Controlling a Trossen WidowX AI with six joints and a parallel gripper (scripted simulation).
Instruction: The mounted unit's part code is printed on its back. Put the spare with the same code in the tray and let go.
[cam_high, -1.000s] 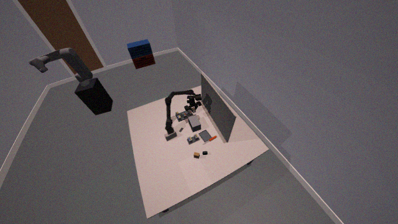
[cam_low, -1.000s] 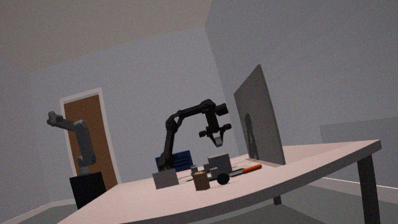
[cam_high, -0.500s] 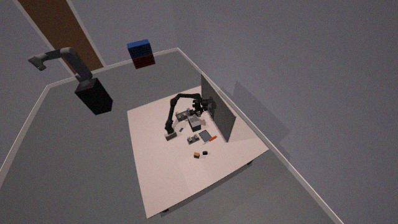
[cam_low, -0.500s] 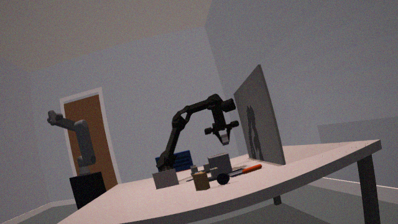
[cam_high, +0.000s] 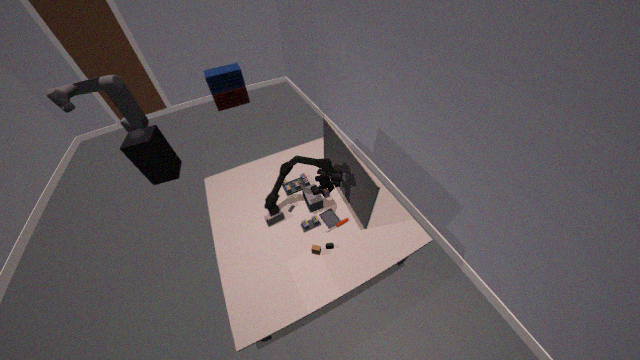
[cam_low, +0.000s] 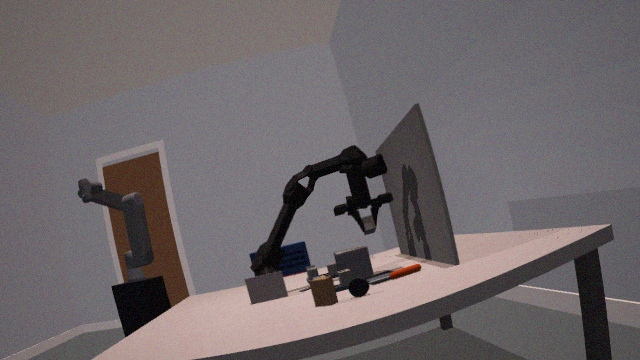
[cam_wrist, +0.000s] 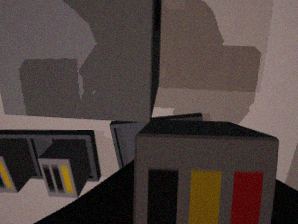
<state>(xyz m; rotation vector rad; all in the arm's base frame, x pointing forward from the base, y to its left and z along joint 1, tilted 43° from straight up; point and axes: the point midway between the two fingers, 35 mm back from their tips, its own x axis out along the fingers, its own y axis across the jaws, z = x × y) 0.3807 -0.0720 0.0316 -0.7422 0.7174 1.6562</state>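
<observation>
My gripper (cam_high: 325, 190) (cam_low: 369, 229) is shut on a grey spare unit (cam_low: 368, 221) (cam_wrist: 205, 152), held high above the table. The spare's face shows black, yellow and red bars in the wrist view. The grey tray (cam_high: 330, 218) (cam_wrist: 125, 140) lies flat beyond the large grey box (cam_high: 312, 199) (cam_low: 353, 261) (cam_wrist: 120, 65); the held spare partly hides it in the wrist view. The held spare is near the box, not over the tray. The mounted unit and its printed back cannot be made out.
A rack (cam_high: 293, 187) holds several units; a smaller rack (cam_high: 310, 224) (cam_wrist: 95, 150) holds others. An upright panel (cam_high: 352, 177) (cam_low: 420, 190) stands close beside the arm. An orange-handled tool (cam_high: 342, 222) (cam_low: 405, 271), tan block (cam_high: 316, 249) (cam_low: 324, 292) and black cylinder (cam_high: 329, 245) (cam_low: 358, 287) lie around.
</observation>
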